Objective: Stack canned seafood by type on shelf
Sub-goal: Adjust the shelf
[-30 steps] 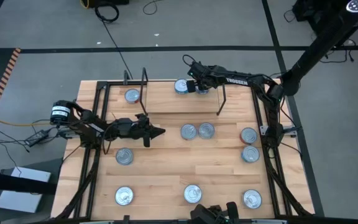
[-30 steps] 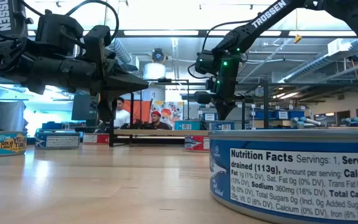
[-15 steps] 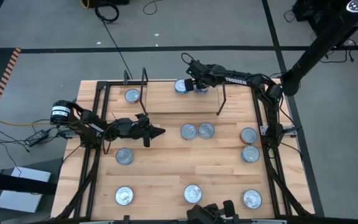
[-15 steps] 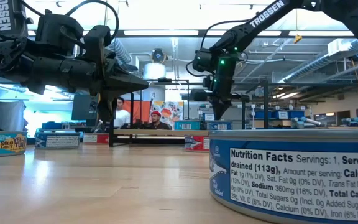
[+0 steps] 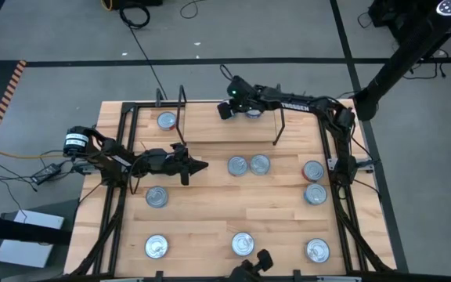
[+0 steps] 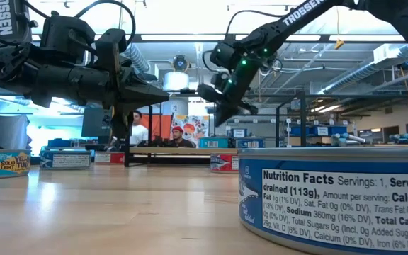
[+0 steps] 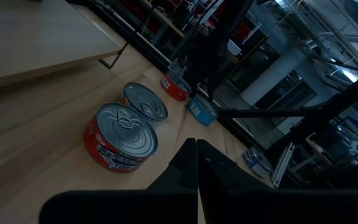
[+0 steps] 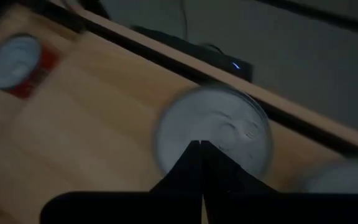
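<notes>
Beyond the table's far edge an open workshop shows, while on the shelf (image 5: 225, 123) the right gripper (image 5: 224, 110), fingers shut and empty, has swung off a tin (image 5: 252, 112), apparently placed; left gripper (image 5: 202, 165) shut, idle.

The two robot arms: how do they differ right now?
The left gripper hangs over the table's middle, pointing at a pair of tins; the right gripper reaches over the shelf at the back. The left lies level, the right tilts downward. Both are shut and empty.
</notes>
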{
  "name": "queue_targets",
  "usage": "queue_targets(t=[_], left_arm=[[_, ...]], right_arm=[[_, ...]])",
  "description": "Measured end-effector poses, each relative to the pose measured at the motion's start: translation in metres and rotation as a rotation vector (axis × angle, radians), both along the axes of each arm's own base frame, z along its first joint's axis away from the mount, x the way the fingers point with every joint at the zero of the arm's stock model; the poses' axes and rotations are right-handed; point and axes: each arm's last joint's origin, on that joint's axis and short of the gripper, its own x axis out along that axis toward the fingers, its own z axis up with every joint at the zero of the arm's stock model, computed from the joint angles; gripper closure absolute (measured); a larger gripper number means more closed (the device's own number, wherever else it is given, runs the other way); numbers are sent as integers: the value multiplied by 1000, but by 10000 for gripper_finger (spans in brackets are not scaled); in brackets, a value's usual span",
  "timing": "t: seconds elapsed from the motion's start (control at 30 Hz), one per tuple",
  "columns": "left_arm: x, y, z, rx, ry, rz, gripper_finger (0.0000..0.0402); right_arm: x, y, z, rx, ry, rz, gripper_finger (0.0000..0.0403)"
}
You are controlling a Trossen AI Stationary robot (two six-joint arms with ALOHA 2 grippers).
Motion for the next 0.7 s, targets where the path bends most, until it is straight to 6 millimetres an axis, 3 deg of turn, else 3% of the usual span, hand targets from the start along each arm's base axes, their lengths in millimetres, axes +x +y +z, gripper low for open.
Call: queue_targets(t=[0.2, 0.33, 0.47, 0.7], left_arm=[[0, 0, 0, -1, 0, -15, 401], [0, -1, 0, -18, -2, -21, 401], [0, -1, 0, -19, -2, -22, 401], [0, -1, 0, -18, -1, -19, 401]], right_arm=[[0, 2, -3, -17, 28, 21, 399], [-13, 0, -10, 18, 135, -29, 400], [-26, -2, 0, 56, 222, -56, 400], [-36, -7, -6, 108, 266, -90, 400]])
